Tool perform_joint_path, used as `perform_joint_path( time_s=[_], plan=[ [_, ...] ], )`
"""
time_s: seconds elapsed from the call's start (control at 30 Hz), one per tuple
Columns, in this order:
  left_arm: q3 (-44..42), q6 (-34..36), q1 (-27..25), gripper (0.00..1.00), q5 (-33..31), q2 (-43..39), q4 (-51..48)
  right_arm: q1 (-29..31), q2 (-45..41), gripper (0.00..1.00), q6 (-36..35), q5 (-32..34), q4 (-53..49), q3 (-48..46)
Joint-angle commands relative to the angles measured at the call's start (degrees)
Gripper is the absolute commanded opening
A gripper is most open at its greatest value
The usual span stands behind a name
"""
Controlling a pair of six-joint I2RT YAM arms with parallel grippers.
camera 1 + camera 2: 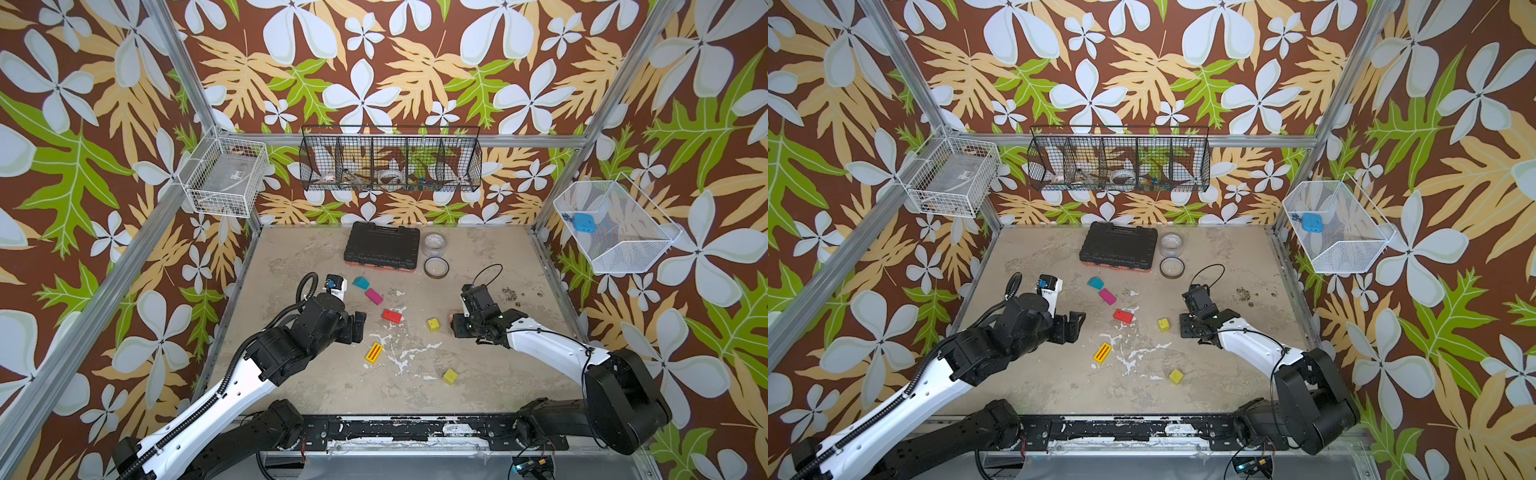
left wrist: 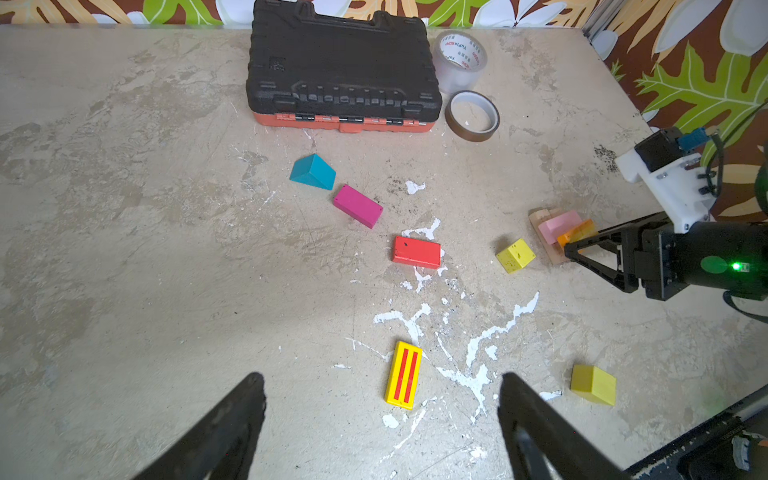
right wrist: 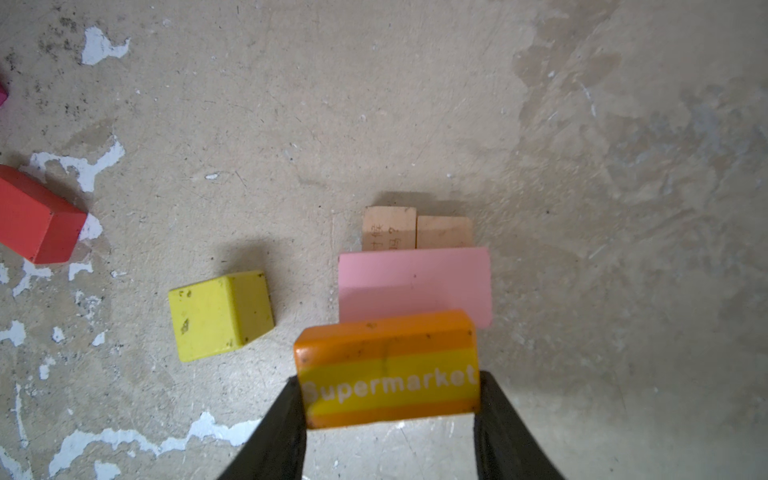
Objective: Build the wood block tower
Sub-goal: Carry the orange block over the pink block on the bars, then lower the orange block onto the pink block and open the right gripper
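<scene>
My right gripper (image 3: pixel 388 380) is shut on an orange block (image 3: pixel 388 370) with a yellow "Supermarket" stripe. It holds the block over the near edge of a pink block (image 3: pixel 415 286) lying across two plain wood bars (image 3: pixel 388 228); this low tower (image 2: pixel 561 224) is mostly hidden under the gripper in both top views. My left gripper (image 2: pixel 382 380) hangs open and empty well above the table, beside a striped yellow brick (image 2: pixel 403 375). Loose on the table are a teal wedge (image 1: pixel 360 282), a magenta brick (image 1: pixel 374 296), a red brick (image 1: pixel 392 316) and two yellow-green cubes (image 1: pixel 433 324) (image 1: pixel 450 376).
A black tool case (image 1: pixel 382 247) lies at the back of the table with a clear tape roll (image 1: pixel 435 243) and a brown one (image 1: pixel 436 267) beside it. Wire baskets (image 1: pixel 390 164) hang on the walls. White paint flecks mark the table's middle.
</scene>
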Motion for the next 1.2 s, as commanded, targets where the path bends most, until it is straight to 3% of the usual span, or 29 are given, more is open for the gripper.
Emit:
perform_joint_path(
  time_s=[0.0, 1.17],
  plan=[
    [-0.1, 0.0, 0.0, 0.89, -0.4, 0.0, 1.2, -0.1, 0.3, 0.35, -0.3, 0.2, 0.7, -0.1],
    [-0.1, 0.1, 0.0, 0.89, -0.4, 0.4, 1.2, -0.3, -0.6, 0.37, 0.9, 0.6, 1.3, -2.3]
  ],
)
